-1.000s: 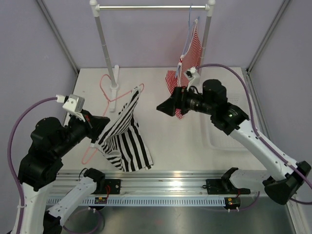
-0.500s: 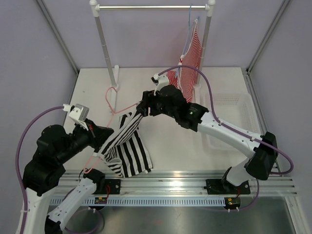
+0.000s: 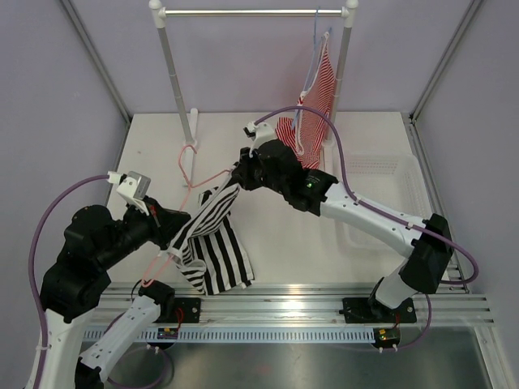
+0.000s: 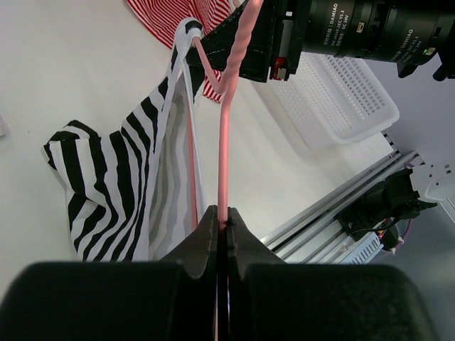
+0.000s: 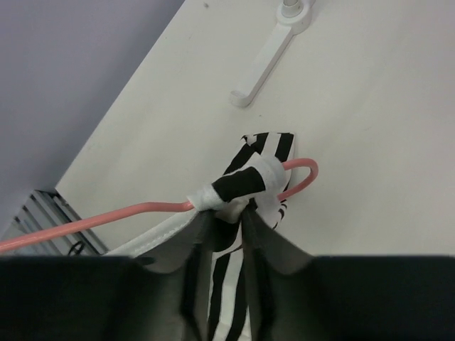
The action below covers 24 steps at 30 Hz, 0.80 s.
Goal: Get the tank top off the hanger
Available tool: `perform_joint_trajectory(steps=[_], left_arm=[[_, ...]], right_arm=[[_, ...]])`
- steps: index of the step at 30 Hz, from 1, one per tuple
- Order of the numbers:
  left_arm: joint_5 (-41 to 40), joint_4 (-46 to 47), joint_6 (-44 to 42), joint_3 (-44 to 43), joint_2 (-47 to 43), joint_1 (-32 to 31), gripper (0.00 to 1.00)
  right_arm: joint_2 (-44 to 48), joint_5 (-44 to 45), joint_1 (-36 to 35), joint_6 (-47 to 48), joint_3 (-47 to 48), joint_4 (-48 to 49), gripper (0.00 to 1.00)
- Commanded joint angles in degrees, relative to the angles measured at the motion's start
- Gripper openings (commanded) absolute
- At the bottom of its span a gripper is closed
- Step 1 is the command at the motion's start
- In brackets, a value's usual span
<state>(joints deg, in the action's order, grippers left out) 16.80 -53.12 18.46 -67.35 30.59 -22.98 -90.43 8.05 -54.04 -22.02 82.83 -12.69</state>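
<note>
One snag risk. Overhead: the tank top [image 3: 215,243] hangs from the hanger [image 3: 190,174] near the worktop's [image 3: 316,243] front-left corner. Left wrist: the left tool [image 4: 220,222] clenches the hanger wire. Right wrist: the right tool [image 5: 227,213] pinches the strap at the hanger's bend, where pulling could catch it.

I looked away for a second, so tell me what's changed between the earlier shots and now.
The right gripper swung left from beside the red-and-white striped top to the far end of the pink hanger and closed on the tank top strap there. The tank top now hangs narrower. Unchanged: the left gripper stays clamped on the hanger wire, and the white basket hasn't moved.
</note>
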Motion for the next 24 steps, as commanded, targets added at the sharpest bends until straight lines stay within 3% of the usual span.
perform_joint_trajectory(steps=[1,2,3,9,17,24], left_arm=[[2.98,3.11,-0.18,-0.68,0.26,-0.31,0.00],[2.80,3.03,-0.26,-0.85,0.26,-0.22,0.00],[2.11,2.68,-0.35,-0.85,0.26,-0.22,0.00],[-4.22,0.22,-1.40,-1.46,0.79,-0.22,0.00],[-4.05,-1.37,-3.08,-2.69,0.35,-0.22,0.00],[-2.47,-2.16,-3.43,-4.19,-1.05,-0.22,0.00]], right_arm=[[-0.18,2.76,-0.45,1.89,2.95,2.84,0.12],[-0.27,2.93,-0.45,1.89,3.13,2.84,0.03],[-0.18,3.19,-0.45,1.98,3.22,2.67,0.00],[1.92,6.61,-0.45,2.60,2.34,1.09,0.00],[-0.53,17.69,2.27,6.99,7.52,-8.04,0.00],[-4.22,12.08,8.60,6.73,10.69,-12.53,0.00]])
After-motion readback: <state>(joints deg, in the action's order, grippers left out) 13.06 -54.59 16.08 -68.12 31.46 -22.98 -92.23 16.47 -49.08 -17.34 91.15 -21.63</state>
